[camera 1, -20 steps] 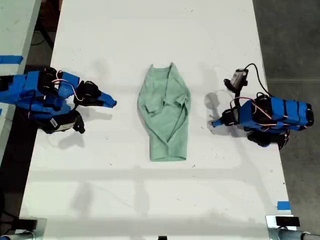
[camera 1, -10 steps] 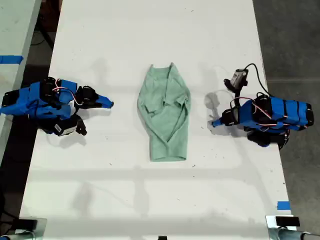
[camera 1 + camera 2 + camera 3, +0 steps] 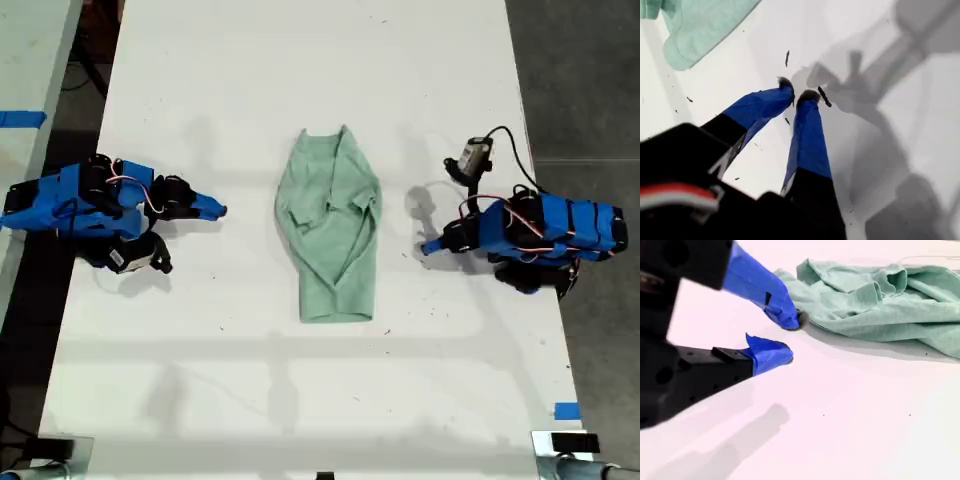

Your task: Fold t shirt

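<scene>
Both of my grippers are empty. My first gripper (image 3: 796, 92) has its jaws nearly together, tips close to the white table (image 3: 300, 400). My second gripper (image 3: 788, 337) is parted narrowly, just short of the t shirt (image 3: 330, 225). The shirt lies mid-table between the arms, its sides apparently folded in. Its long axis runs top to bottom in the exterior view, with what looks like the collar toward the top. I judge the end-to-end fold comes next, which calls for pinching an end.

White table (image 3: 300, 400); dark grey floor (image 3: 590, 80); blue tape (image 3: 566, 410) on table edge.
</scene>
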Robot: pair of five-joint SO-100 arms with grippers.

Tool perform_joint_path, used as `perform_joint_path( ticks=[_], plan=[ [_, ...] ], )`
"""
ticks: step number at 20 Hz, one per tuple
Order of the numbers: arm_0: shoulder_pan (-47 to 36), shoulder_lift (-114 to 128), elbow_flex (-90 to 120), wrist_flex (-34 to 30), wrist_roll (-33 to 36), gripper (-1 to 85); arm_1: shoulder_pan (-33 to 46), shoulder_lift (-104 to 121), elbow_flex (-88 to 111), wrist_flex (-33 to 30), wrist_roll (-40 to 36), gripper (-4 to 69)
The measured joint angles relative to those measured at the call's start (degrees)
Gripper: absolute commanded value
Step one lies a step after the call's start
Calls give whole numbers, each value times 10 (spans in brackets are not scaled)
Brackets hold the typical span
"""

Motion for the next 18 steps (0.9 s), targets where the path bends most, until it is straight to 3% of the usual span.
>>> perform_joint_path(
  ticks=[2,5,18],
  plan=[
    [0,0,0,0,0,68,-44,0,0,0,-40,55],
    [0,0,0,0,0,75,-68,0,0,-4,-177,52],
    [0,0,0,0,0,79,-67,0,0,-4,-193,52]
  ],
)
